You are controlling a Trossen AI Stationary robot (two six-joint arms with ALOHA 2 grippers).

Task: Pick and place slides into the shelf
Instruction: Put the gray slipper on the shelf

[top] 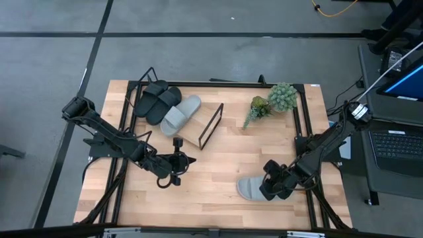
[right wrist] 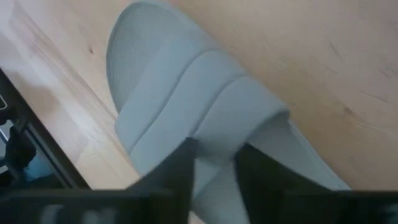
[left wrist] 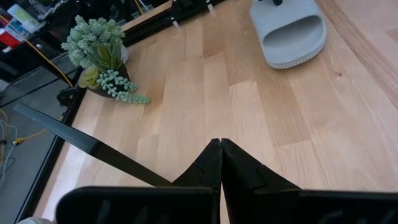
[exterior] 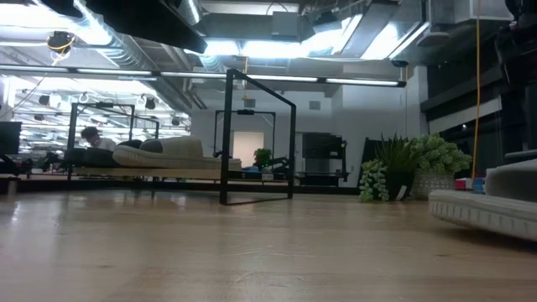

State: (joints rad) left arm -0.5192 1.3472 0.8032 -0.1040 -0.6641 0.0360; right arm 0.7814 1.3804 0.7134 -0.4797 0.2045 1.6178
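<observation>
The shelf (top: 193,125) stands at the table's far left, with two black slides (top: 157,100) and one light grey slide (top: 180,114) lying on its board. It also shows in the low view (exterior: 258,138). A second grey slide (top: 251,189) is near the table's near right and shows in the left wrist view (left wrist: 289,31) too. My right gripper (top: 271,183) is closing on this slide. My left gripper (top: 177,162) is shut and empty over the table's middle; its closed fingers show in the left wrist view (left wrist: 221,152). My right gripper is about to pinch the grey slide's wide strap (right wrist: 217,146) between its two fingers (right wrist: 180,171), at the strap's open edge. The fingers come slanting down from the table's right side. The slide's sole (exterior: 478,216) is at the tabletop; I cannot tell whether it is lifted.
A small potted plant (top: 274,99) stands at the far right of the table, and also shows in the low view (exterior: 411,168). The shelf's black wire end loop (top: 211,125) stands upright toward the table's middle. Bare wood lies between the two grippers.
</observation>
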